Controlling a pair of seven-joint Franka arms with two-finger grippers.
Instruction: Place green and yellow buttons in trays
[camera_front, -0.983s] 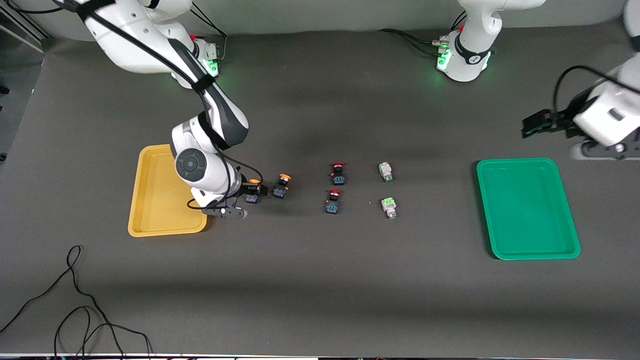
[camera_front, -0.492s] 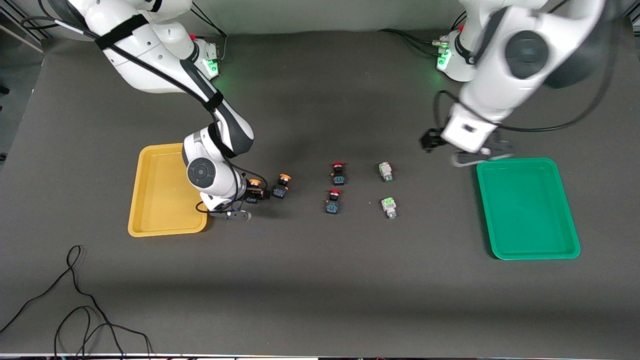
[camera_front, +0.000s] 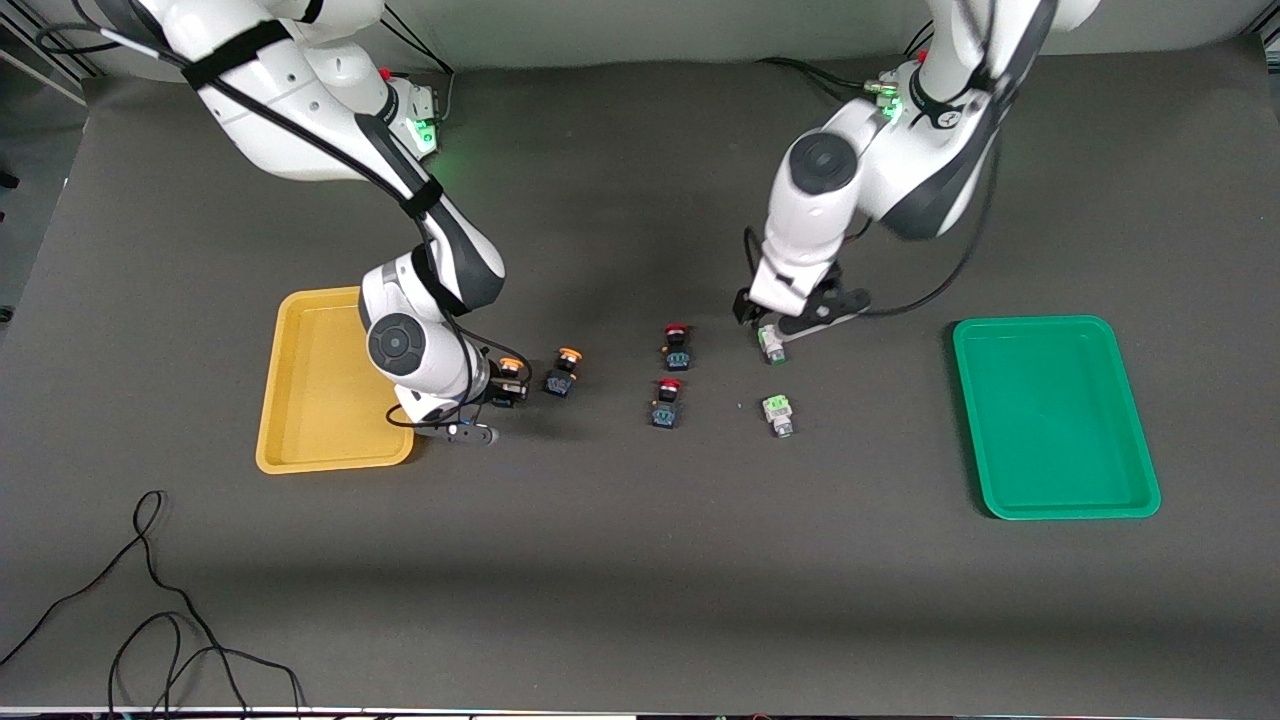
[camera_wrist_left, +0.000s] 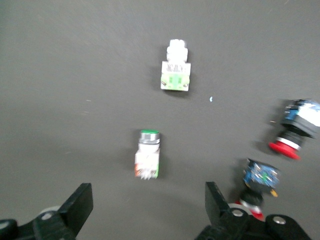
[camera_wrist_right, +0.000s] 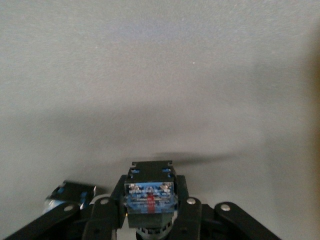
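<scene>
Right gripper (camera_wrist_right: 150, 210) clamped, left gripper (camera_wrist_left: 145, 212) apparently spread.

2 glossy white arms with dark grey joint bands and round dark grey caps on the joints. Black cables run along each, strapped down on the right arm (camera_front: 300, 90). Green lights glow at both bases (camera_front: 900, 115). Each claw is black, with silver screws showing on its finger mounts (camera_wrist_right: 187, 201).
</scene>
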